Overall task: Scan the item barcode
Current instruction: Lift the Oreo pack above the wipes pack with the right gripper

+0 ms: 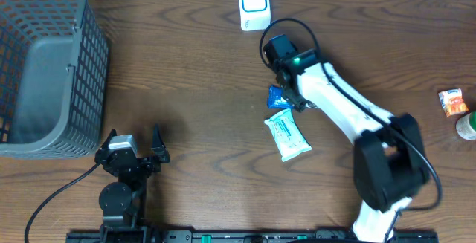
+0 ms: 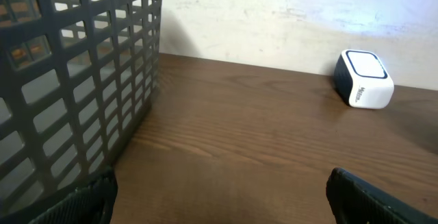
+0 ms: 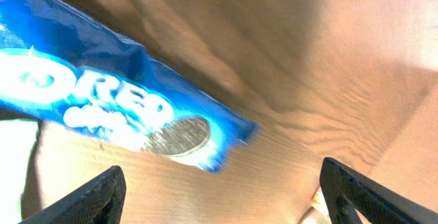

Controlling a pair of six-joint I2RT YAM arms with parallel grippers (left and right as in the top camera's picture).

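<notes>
We judge the Oreo packet [image 3: 102, 107] — on the table [image 1: 208, 87] beside a wipes pack [image 1: 287, 135], under our right gripper [image 3: 222, 196], jaws apart — light, crinkly, slippery, best pinched across its width.

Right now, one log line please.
left claw: open | right claw: open over Oreo packet | packet: not at scanner

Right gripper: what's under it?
A blue Oreo packet lies on the table beneath the open right gripper, not gripped. From overhead the gripper covers most of the packet; no barcode shows.
</notes>
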